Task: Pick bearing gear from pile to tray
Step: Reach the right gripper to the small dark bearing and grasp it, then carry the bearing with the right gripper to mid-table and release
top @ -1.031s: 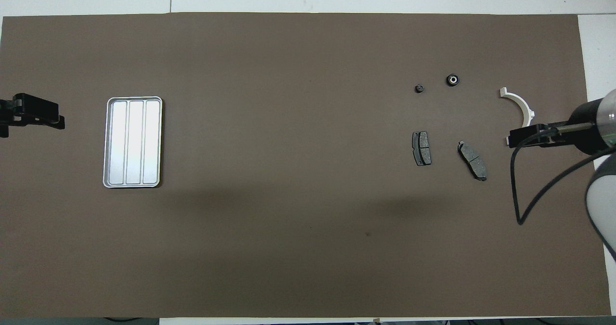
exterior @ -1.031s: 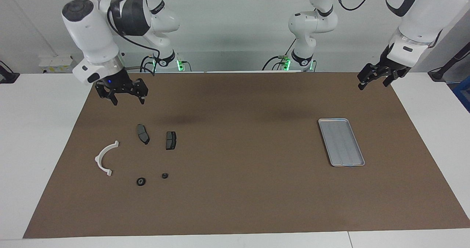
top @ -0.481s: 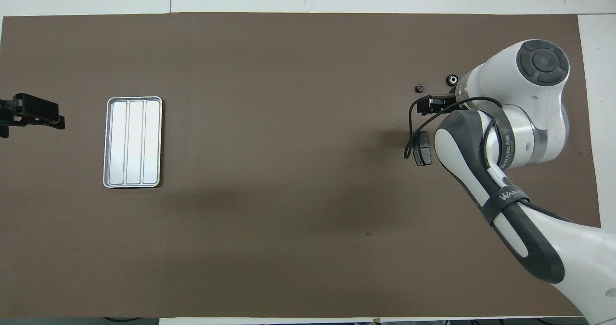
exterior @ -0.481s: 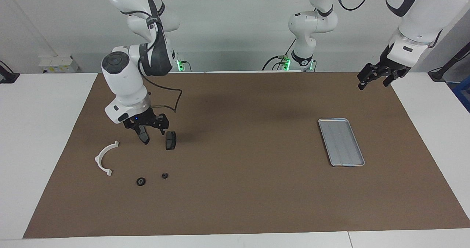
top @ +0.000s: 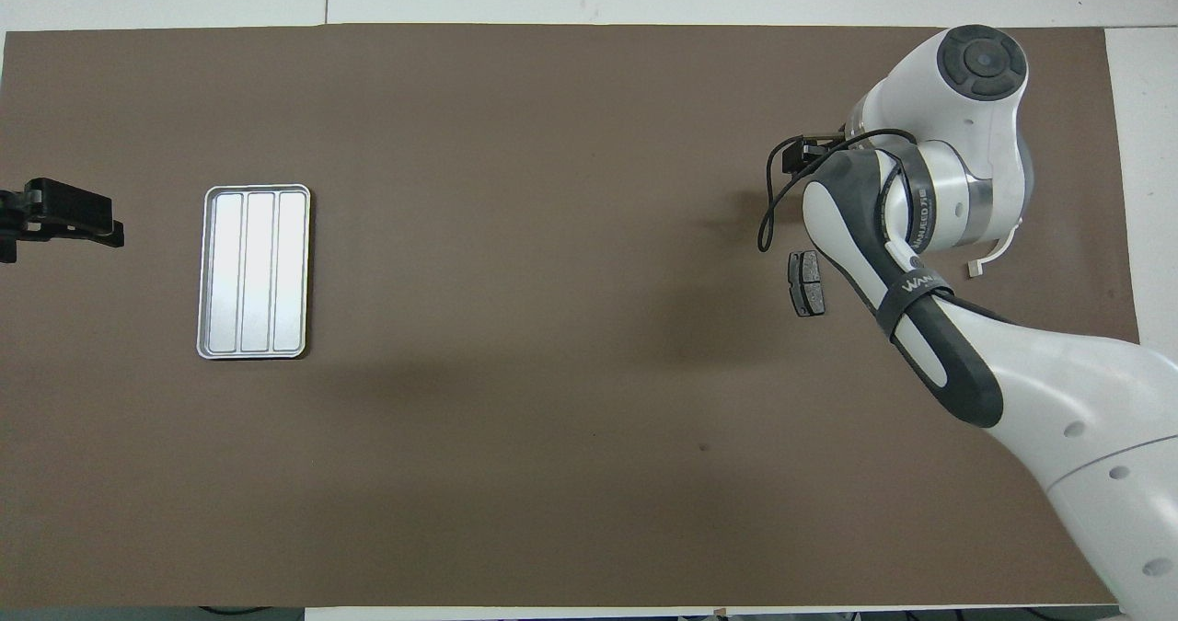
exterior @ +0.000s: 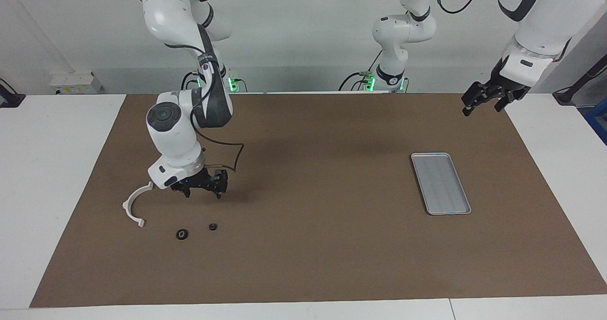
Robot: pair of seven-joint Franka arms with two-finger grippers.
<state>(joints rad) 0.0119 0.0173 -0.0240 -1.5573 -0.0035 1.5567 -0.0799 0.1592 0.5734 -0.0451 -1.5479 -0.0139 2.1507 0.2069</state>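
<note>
Facing view shows the right gripper [exterior: 203,191] low over the brown mat [exterior: 303,244], its fingers spread wide with nothing between them. It hangs above the pile, just on the robots' side of the two small black round pieces: the larger black ring [exterior: 182,234] and the smaller black piece [exterior: 213,226], which lie a short way apart on the mat, both untouched. Taking the larger black ring as the landmark, the smaller piece sits beside it toward the left arm's end of the table and slightly nearer to the robots. The white half-ring bracket [exterior: 134,204] lies beside the ring toward the right arm's end, also nearer to the robots, and just beside the gripper's wrist. In the overhead view one dark grey brake pad [top: 806,283] shows next to the right arm's forearm, nearer to the robots than the ring; the second pad and both black pieces are hidden under the arm there.

The tray [exterior: 440,183] lies well apart from the ring, toward the left arm's end of the table, with only its ridged floor showing. The left gripper [exterior: 483,103] waits in the air over the mat's end edge, about level with the tray, fingers apart and holding nothing.
</note>
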